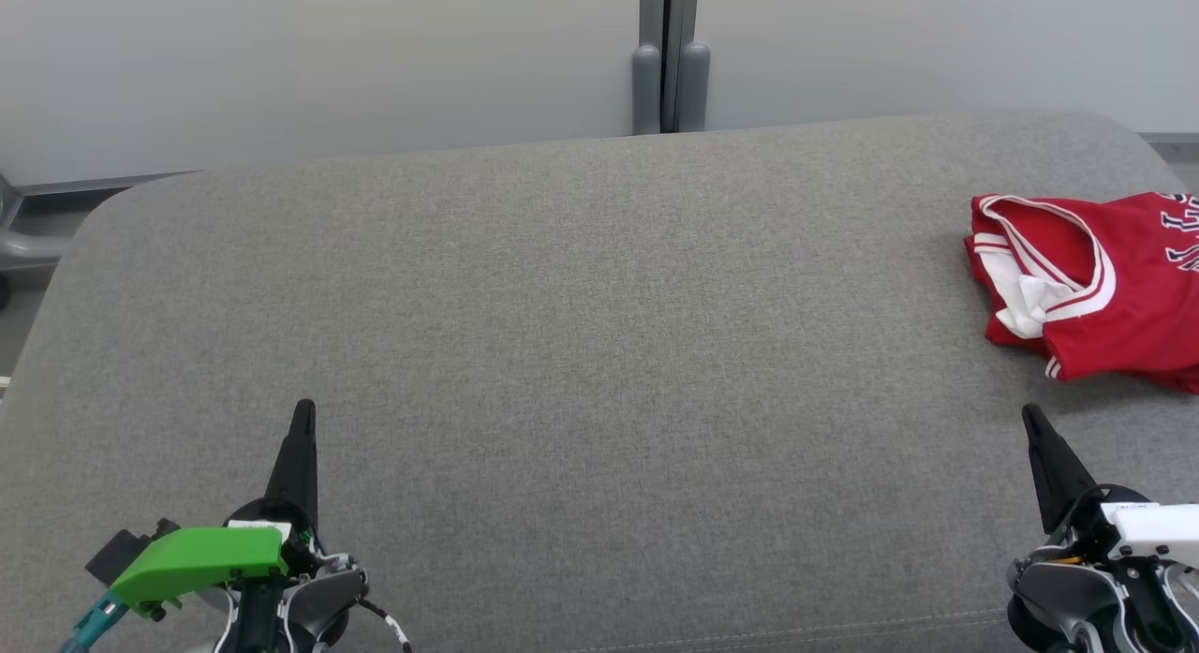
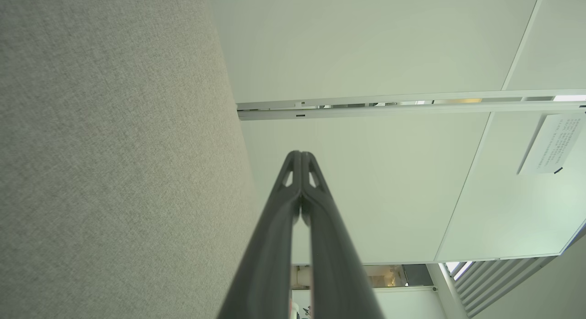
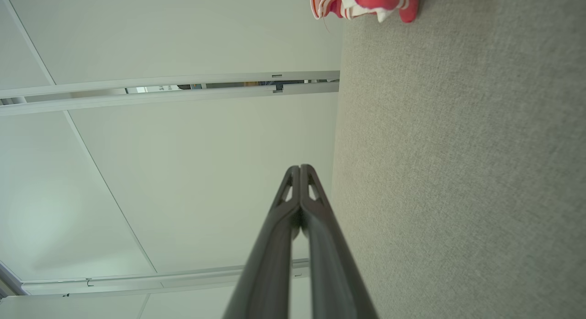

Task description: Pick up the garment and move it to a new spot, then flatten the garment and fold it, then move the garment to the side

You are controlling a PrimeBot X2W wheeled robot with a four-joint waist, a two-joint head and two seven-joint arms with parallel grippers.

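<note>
Red garment (image 1: 1101, 292), rumpled, white trim showing, lies on the grey cushion (image 1: 562, 306) just ahead of the right gripper (image 1: 1032, 417) and a little to its outer side, not touching. Right gripper's fingers pressed together, nothing between them. Left gripper (image 1: 303, 411) likewise clamped on nothing, well apart from the garment, over bare cushion.

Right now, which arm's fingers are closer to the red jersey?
Right. The right fingers point up just short of the red jersey, not touching it. The left fingers sit far across the gray cushion, at the lower left.
</note>
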